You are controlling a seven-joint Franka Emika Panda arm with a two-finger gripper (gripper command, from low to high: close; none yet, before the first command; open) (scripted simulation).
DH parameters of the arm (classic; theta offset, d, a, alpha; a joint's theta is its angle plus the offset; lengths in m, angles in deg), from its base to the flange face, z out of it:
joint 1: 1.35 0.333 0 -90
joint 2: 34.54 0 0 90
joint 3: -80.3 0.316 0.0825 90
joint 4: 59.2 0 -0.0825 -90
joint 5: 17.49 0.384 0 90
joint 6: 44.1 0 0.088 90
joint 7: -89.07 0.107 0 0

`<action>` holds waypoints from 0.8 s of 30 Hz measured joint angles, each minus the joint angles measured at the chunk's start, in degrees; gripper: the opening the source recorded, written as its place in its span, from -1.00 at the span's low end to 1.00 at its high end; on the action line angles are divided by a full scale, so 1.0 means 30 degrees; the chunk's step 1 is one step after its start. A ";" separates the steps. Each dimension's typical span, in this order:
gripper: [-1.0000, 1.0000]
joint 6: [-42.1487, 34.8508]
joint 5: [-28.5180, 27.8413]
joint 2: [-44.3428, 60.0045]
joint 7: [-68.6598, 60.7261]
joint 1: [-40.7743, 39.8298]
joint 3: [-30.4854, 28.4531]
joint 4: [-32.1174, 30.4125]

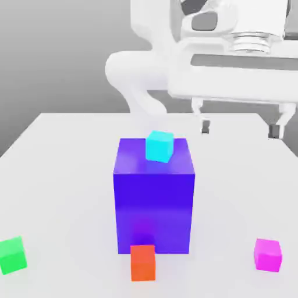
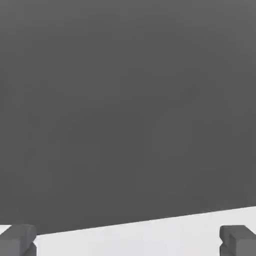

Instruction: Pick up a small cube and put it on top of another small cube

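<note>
Hanging high over the far part of the white table (image 1: 52, 174), the gripper (image 1: 239, 129) has its two dark-tipped fingers (image 1: 205, 126) spread wide apart with nothing between them, pointing downward; the white arm rises behind it toward the back of the scene. From the hand view the same fingertips (image 2: 20, 240) sit wide apart over a strip of pale tabletop (image 2: 130, 240) under a grey backdrop. Near the middle of the table stands the big blue-violet cube (image 1: 154, 204), and a small cyan cube (image 1: 159, 145) rests on its top face, close to the middle. Touching or just beside the front face of the big cube, on the table, sits the orange-red small cube (image 1: 142, 262). The small magenta-pink cube (image 1: 268, 254) lies on the table at the near edge on the exterior view's right, well apart from the big cube and far below the gripper. The green small cube (image 1: 12, 255) sits at the near edge on the exterior view's left, well apart from all the others
</note>
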 joint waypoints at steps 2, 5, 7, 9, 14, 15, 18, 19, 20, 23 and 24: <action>0.00 0.0469 -0.0656 0.1424 0.1396 0.0282 0.0448 -0.0175; 0.00 0.1180 -0.1528 0.3543 0.3407 0.1036 0.0882 -0.0438; 0.00 0.1671 -0.1944 0.4915 0.4637 0.1553 0.0924 -0.0621; 0.00 0.2194 -0.2172 0.6247 0.5730 0.2063 0.0975 -0.0815; 0.00 0.3881 -0.2849 0.9503 0.7993 0.3633 0.0559 -0.0972; 0.00 0.4362 -0.3354 1.0198 0.8433 0.4063 0.0067 -0.0819; -1.00 0.5688 -0.4731 1.2030 0.9523 0.5353 -0.1482 -0.0361; -1.00 0.5688 -0.4731 1.2030 0.9523 0.5353 -0.1482 -0.0361; -1.00 0.5692 -0.4732 1.2030 0.9524 0.5353 -0.1482 -0.0361; -1.00 0.5737 -0.4740 1.2032 0.9532 0.5352 -0.1481 -0.0361; -1.00 0.5888 -0.4899 1.2249 0.9656 0.5514 -0.1674 -0.0306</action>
